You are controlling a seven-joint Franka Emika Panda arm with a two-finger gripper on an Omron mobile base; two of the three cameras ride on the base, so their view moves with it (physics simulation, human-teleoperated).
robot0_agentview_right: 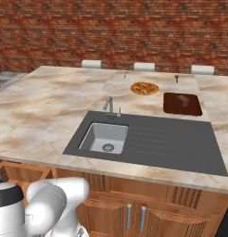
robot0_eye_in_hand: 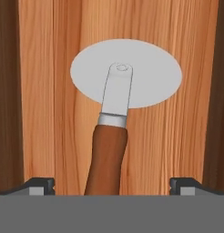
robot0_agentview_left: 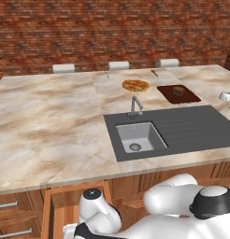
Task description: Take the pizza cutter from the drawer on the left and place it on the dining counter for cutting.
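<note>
- Right now my pincer (robot0_eye_in_hand: 112, 185) stands fully open with nothing held; its two dark fingertips (robot0_eye_in_hand: 41, 185) rise well apart, one on each side of the pizza cutter's handle.
- Between them, the pizza cutter (robot0_eye_in_hand: 114, 118) lies flat on the drawer's (robot0_eye_in_hand: 41, 91) light wood floor, its reddish-brown handle nearest me, then a silver collar, a grey arm and the round pale blade.
- Dark brown drawer walls run along both sides of that floor.
- From the left base view, the drawer (robot0_agentview_left: 58, 205) stands pulled out under the near edge of the dining counter (robot0_agentview_left: 46, 126), with my arm reaching down into it.
- Beyond the near edge, a dark grey sink panel (robot0_agentview_left: 182, 130) sits toward the counter's right side, with its basin (robot0_agentview_left: 138, 137) and a tap (robot0_agentview_left: 135, 106) behind it.
- Farther back, a pizza (robot0_agentview_left: 135, 85) lies on the counter, and a dark red-brown cutting board (robot0_agentview_left: 178, 94) with a brown lump on it sits just to its right.
- At the far edge, three pale chair backs (robot0_agentview_left: 63, 68) show, with a brick wall (robot0_agentview_left: 112, 28) behind.
</note>
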